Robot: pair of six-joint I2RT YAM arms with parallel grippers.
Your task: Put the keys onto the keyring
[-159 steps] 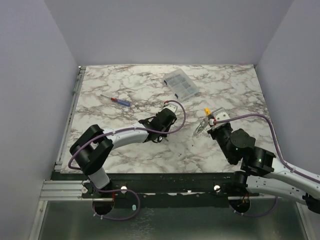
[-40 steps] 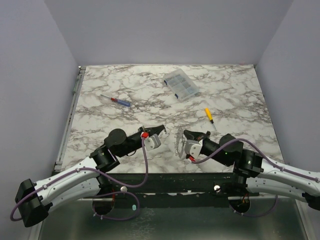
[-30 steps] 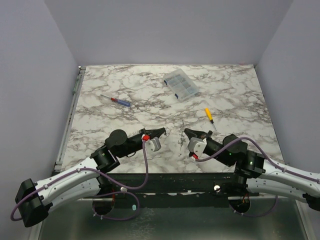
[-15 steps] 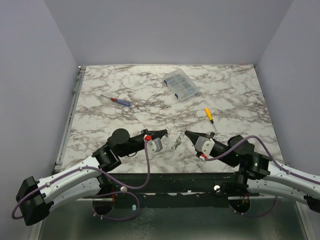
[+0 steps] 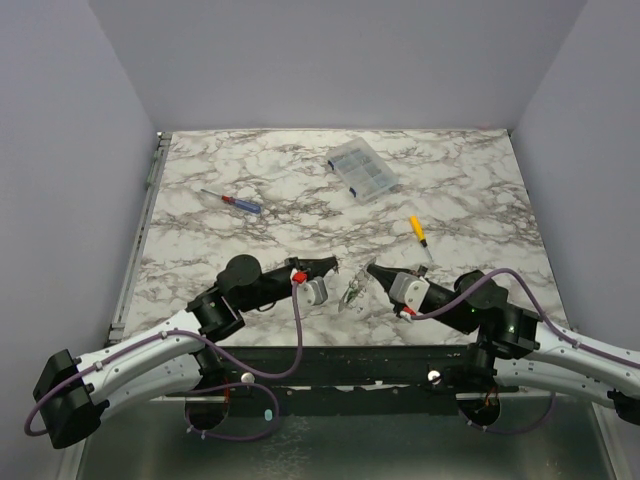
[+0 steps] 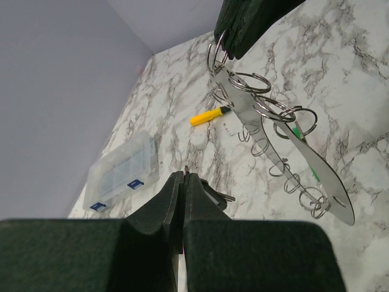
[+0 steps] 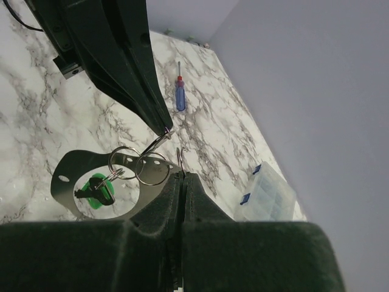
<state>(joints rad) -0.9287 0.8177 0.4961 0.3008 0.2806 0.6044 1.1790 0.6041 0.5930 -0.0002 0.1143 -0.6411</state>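
My right gripper (image 7: 183,173) is shut on one split ring (image 7: 180,159) of the keyring, a thin metal plate (image 7: 67,176) carrying several rings. It hangs above the table near the front edge (image 5: 350,293). One ring holds a black key with a green tag (image 7: 97,185). My left gripper (image 6: 184,175) is shut on a small key (image 6: 216,196). In the right wrist view the left gripper (image 7: 164,126) comes down from above, and the key's silver blade (image 7: 155,141) is still short of the rings on the plate. In the top view the left gripper (image 5: 336,266) and right gripper (image 5: 369,267) nearly meet.
A yellow-handled screwdriver (image 5: 417,231) lies right of centre, just behind the right gripper. A blue and red screwdriver (image 5: 235,202) lies at the left. A clear plastic compartment box (image 5: 362,170) stands at the back. Plain walls close in three sides.
The left gripper has risen, and the right gripper has shifted a little toward the centre and front. In the last second the two gripper tips have closed in on each other, with the keyring hanging between them.
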